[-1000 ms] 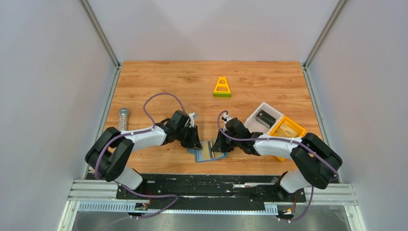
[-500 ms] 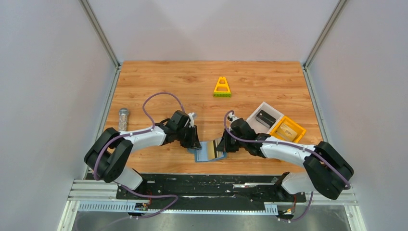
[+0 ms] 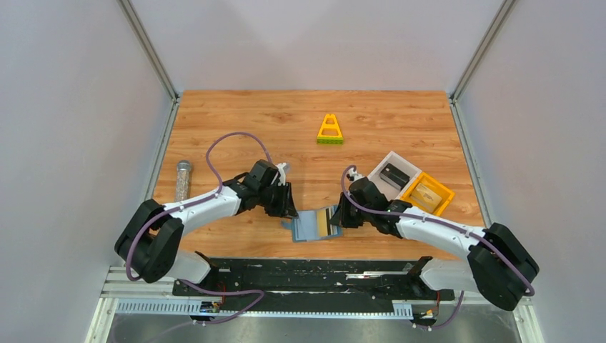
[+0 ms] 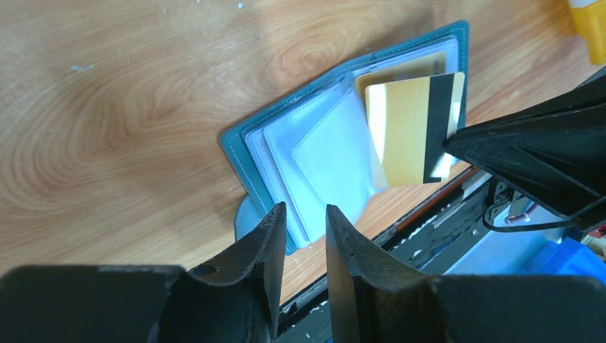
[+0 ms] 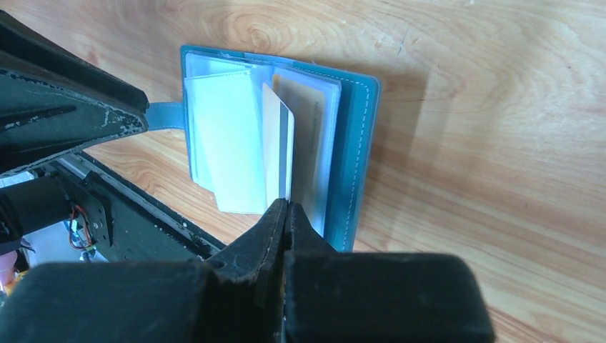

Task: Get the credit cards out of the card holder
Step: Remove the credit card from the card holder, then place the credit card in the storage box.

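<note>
The card holder (image 3: 309, 226) lies open and flat on the tabletop (image 3: 250, 121), close to the near edge, right between the two arms. It's slate-blue with pale stitching, and its clear plastic sleeves (image 4: 321, 153) fan up off the middle.

Over on the right, the right gripper (image 5: 286, 204) is clamped tight on the corner of a gold card (image 4: 404, 128), the one with a black magnetic stripe down one side. That card stands on edge among the sleeves, partway out, overhanging the holder's right panel. I can't read any lettering on it from here. Behind it, a second gold card (image 4: 400, 69) sits tucked in the right panel's pocket, seen only through the plastic.

On the left, the left gripper (image 4: 306, 209) hovers over the holder's left edge, just by the small tab (image 5: 166, 114). Its jaws stand a narrow gap apart, with nothing between them.

Further right there's a white bin (image 3: 379, 170) with a dark block (image 3: 394, 174) inside, and a yellow bin (image 3: 441, 191) touching it. Any label on either is too small to make out. A yellow triangular frame (image 3: 329, 130) lies mid-tabletop, well apart from the arms, and a small clear cylinder (image 3: 183, 180) rests at the far left edge.
</note>
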